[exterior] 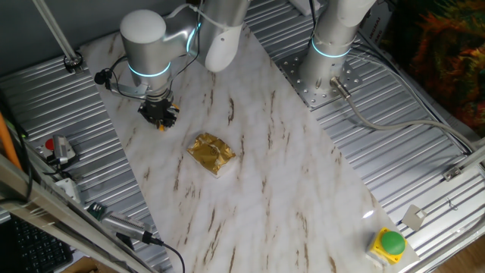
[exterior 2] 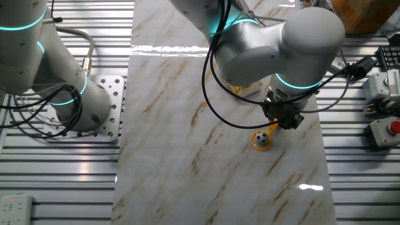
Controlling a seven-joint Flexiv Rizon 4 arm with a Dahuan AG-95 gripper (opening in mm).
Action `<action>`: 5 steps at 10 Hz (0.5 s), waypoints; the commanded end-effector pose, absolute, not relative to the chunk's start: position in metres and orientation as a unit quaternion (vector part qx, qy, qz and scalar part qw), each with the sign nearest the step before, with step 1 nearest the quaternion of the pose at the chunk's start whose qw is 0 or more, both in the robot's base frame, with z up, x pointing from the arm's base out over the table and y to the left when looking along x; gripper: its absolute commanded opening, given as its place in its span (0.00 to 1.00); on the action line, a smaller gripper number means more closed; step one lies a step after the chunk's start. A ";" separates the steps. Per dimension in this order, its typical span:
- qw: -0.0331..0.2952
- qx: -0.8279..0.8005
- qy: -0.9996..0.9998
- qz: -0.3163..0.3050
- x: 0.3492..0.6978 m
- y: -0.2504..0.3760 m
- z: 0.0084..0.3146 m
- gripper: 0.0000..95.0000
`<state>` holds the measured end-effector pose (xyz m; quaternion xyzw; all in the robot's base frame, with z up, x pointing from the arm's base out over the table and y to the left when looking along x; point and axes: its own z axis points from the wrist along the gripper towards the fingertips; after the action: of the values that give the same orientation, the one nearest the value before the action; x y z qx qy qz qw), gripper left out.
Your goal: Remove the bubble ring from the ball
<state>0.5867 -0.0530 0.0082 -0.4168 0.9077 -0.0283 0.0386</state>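
Observation:
The bubble ring [exterior 2: 262, 140] is a small orange-yellow loop lying flat on the marble table, with its short handle pointing up-right. The ball [exterior 2: 262, 140], tiny and white with black patches, sits inside the loop. My gripper [exterior 2: 282, 123] is low over the table at the handle's end, and its dark fingers look closed on the handle. In the one fixed view the gripper [exterior: 159, 115] stands at the far left of the table. Only a bit of the orange ring [exterior: 161, 126] shows under it there, and the ball is hidden.
A crumpled gold foil packet [exterior: 212, 153] lies mid-table, a short way from the gripper. A second arm's base [exterior: 326, 72] is bolted at the back right. A green button box [exterior: 389, 246] sits at the front right. Ribbed metal panels [exterior: 424, 167] flank the marble.

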 end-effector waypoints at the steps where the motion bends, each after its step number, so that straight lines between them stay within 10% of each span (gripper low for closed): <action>1: 0.039 -0.415 0.909 -0.029 0.587 -0.053 0.008 0.20; 5: 0.040 -0.408 0.912 -0.030 0.587 -0.053 0.008 0.00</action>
<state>0.5867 -0.0529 0.0084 -0.4082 0.9116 -0.0300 0.0394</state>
